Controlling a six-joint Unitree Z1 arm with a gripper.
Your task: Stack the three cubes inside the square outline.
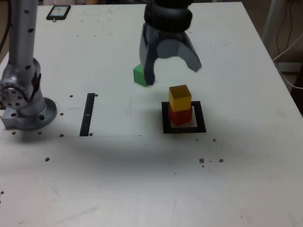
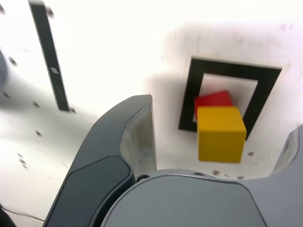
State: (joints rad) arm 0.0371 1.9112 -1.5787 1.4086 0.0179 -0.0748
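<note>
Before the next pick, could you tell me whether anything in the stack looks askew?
Yes: the yellow cube sits on the red cube inside the square outline, but it is twisted slightly. The green cube lies outside.

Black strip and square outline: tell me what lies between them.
Nothing: between the black strip and the square outline the table is bare, in both views.

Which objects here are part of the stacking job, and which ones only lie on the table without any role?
Part of the job:
- yellow cube, on top of the red cube
- green cube, apart on the table
- square outline, around the stack
- gripper, open above the stack

Only lying about:
- black strip
- phone at the table's far edge
</note>
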